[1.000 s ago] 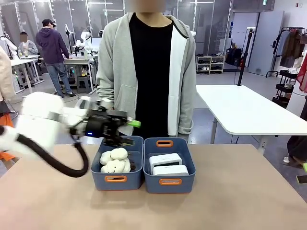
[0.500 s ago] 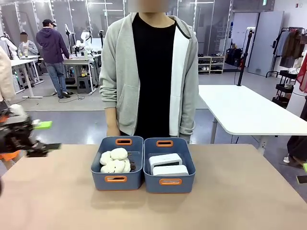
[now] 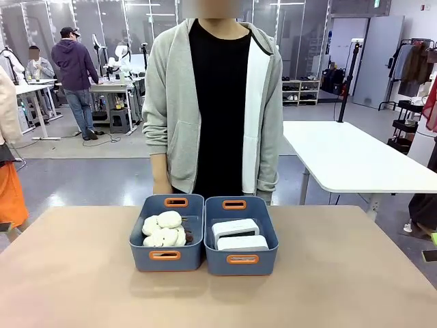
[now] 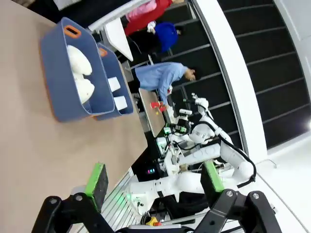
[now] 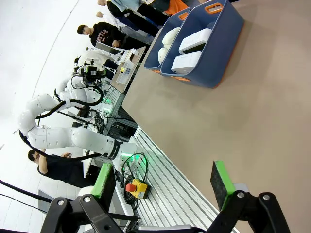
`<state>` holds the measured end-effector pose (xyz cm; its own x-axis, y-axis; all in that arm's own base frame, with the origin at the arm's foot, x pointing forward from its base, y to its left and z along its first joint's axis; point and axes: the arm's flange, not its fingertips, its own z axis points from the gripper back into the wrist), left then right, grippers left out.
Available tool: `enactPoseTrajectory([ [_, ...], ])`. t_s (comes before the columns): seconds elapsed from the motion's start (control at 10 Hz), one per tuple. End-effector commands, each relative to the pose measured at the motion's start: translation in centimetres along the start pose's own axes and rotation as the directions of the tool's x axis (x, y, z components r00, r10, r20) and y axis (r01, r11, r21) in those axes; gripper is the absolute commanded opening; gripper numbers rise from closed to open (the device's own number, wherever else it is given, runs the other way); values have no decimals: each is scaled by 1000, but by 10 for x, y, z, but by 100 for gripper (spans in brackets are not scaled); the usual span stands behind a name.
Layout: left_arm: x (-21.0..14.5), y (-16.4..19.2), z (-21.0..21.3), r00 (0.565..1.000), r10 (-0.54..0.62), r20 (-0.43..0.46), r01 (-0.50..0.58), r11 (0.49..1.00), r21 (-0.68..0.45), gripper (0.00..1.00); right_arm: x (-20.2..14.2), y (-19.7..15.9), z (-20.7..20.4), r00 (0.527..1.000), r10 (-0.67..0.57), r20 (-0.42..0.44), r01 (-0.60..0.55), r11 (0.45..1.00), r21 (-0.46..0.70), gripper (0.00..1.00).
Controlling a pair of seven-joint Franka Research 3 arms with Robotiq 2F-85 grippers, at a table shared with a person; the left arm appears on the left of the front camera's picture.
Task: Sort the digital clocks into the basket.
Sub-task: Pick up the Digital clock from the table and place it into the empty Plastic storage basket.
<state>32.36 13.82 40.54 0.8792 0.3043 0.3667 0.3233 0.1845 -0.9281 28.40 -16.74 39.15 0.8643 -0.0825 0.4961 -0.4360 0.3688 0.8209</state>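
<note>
Table point(image 3: 82, 287): matt tan top, smooth, faint grain, laminate look. Basket point(image 3: 241, 258) at table middle: slate-blue plastic, smooth, satin; orange plastic handle slots. Inside it, digital clocks point(image 3: 236, 230): white plastic, smooth, slight sheen. Twin bin point(image 3: 164, 256) touching basket's side: same plastic, holding plush toys point(image 3: 164, 229), cream, soft fuzzy cloth. Behind basket, person's hoodie point(image 3: 171, 102): grey matt knit cloth.

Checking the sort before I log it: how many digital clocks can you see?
2. Both digital clocks lie in the right basket: one toward the person, one nearer the robot. Nothing suggests another hidden beneath.
</note>
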Motion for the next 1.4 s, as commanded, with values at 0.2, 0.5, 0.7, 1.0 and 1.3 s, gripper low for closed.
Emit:
enactPoseTrajectory([
  [0.2,0,0,0,1000,0,0,0,1000,0,97,3,4,0,1000,-12,9,12,1000,0,100],
  [0.5,0,0,0,1000,0,0,0,1000,0,97,3,4,0,1000,-12,9,12,1000,0,100],
  [0.7,0,0,0,1000,0,0,0,1000,0,97,3,4,0,1000,-12,9,12,1000,0,100],
  [1.0,0,0,0,1000,0,0,0,1000,0,97,3,4,0,1000,-12,9,12,1000,0,100],
  [1.3,0,0,0,1000,0,0,0,1000,0,97,3,4,0,1000,-12,9,12,1000,0,100],
])
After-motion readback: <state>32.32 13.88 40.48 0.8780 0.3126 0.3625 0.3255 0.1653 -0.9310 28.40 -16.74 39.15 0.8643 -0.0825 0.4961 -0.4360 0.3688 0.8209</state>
